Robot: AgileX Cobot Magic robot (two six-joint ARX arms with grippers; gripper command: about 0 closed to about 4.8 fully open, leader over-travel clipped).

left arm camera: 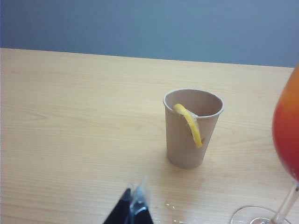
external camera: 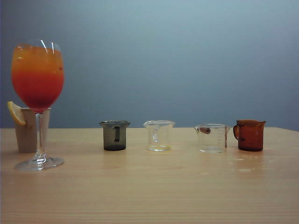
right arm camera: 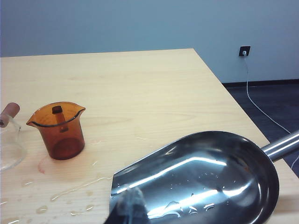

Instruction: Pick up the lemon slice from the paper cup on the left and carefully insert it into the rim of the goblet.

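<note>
Left hand (left arm camera: 133,205) shut near tapered paper cup (left arm camera: 192,128).

From my feed: table (external camera: 154,186) is pale wood-grain w/ soft sheen; paper cup (left arm camera: 189,135) matt tan; goblet (external camera: 38,79) clear glossy glass; scoop (right arm camera: 210,177) mirror-polished metal; amber beaker (right arm camera: 60,130) glossy, see-thru.

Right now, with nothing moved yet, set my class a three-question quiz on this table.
1. True or false: the lemon slice hangs on the paper cup's rim.
2. How many small beakers stand to the right of the goblet in the exterior view?
3. Which hand is beside the steel scoop? A: left hand, near the cup. B: right hand.
Key: 1 true; 2 four; 3 B.
</note>
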